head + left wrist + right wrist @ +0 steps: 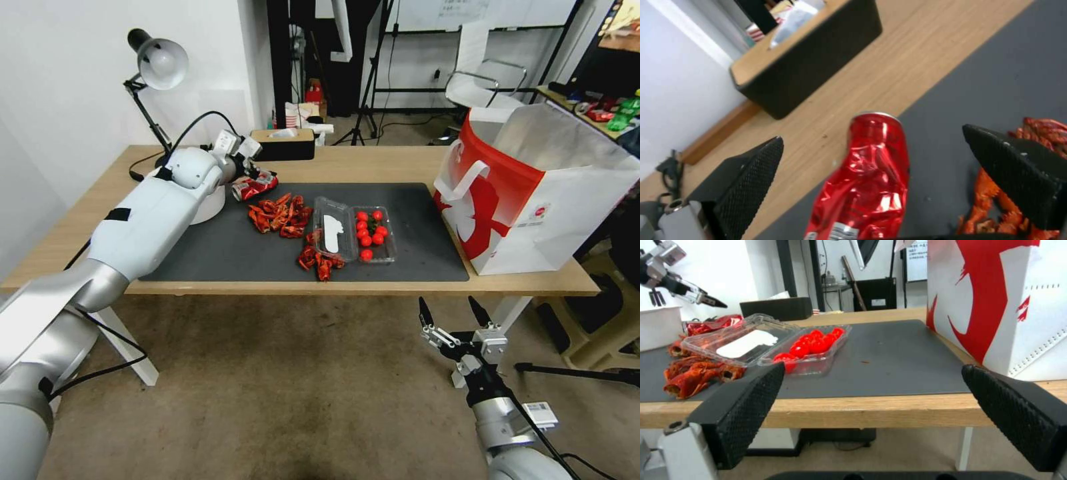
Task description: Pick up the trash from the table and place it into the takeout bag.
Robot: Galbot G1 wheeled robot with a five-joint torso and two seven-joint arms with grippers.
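A crushed red soda can (257,189) lies on its side at the back left edge of the dark mat (427,233) on the table (373,163). My left gripper (255,175) hovers over it, open. In the left wrist view the can (867,180) lies between the two fingers (746,180) without touching either. Red shell scraps (280,215) sit in piles mid-mat. The takeout bag (533,193) stands open at the table's right end, also close by in the right wrist view (996,300). My right gripper (453,313) hangs open just in front of the table's front edge.
A clear clamshell with cherry tomatoes (357,230) sits mid-mat, with more shell scraps (319,259) at its front. A black tissue box (283,143) and a desk lamp (157,63) stand at the back left. A white container (212,203) is partly hidden by my left arm.
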